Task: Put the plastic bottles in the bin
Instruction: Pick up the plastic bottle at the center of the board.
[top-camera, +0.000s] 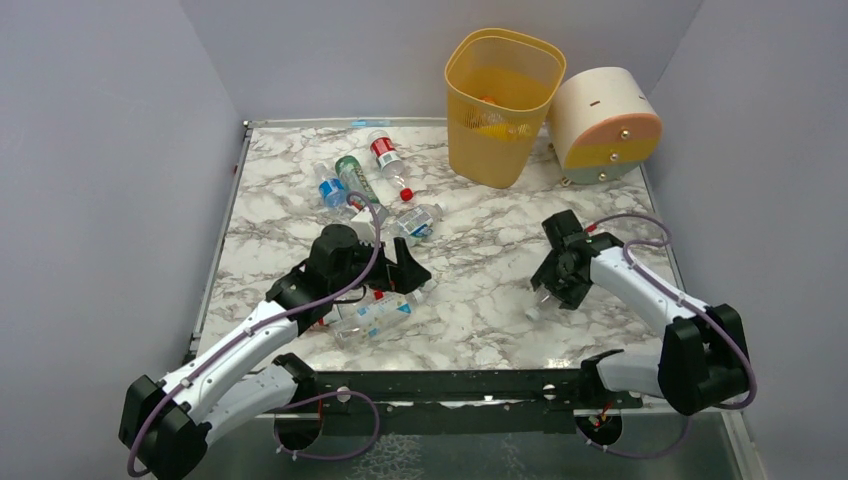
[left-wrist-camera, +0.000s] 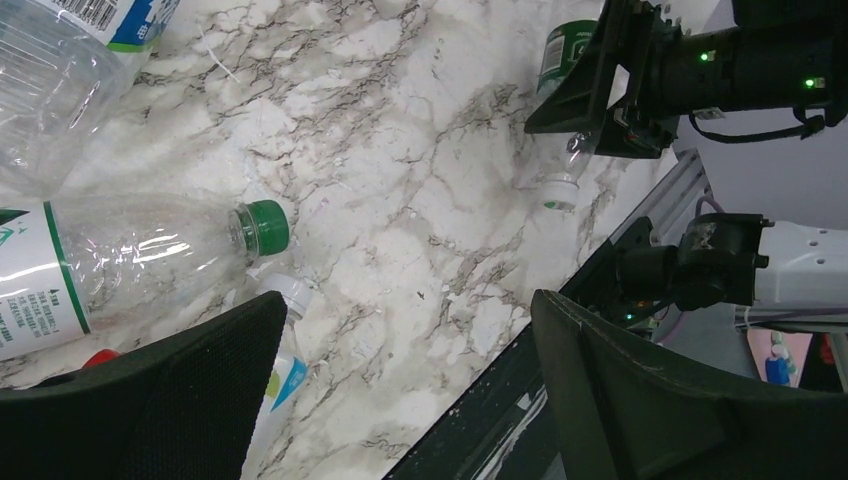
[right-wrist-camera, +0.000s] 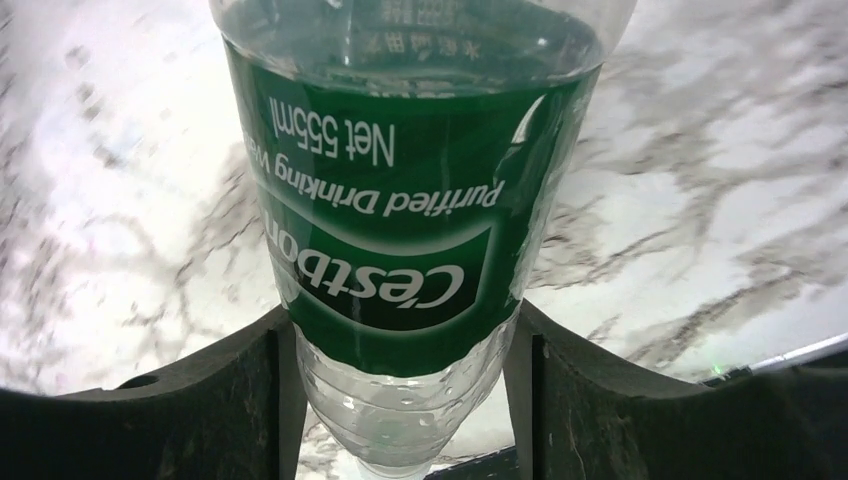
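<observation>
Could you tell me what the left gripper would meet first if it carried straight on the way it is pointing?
Probably the bare table. The open left gripper frames mostly marble between its fingers, and the green-capped bottle lies off to one side. Depth is hard to judge.

Bright, even overhead light; shadows soft. At my right wrist, green-labelled bottle (right-wrist-camera: 400, 250) sharp, marble table (right-wrist-camera: 700, 180) behind it blurred, washed pale.

Left claw (left-wrist-camera: 405, 315) spread wide, right claw (right-wrist-camera: 400, 335) clamped on green-label bottle (right-wrist-camera: 400, 200)
</observation>
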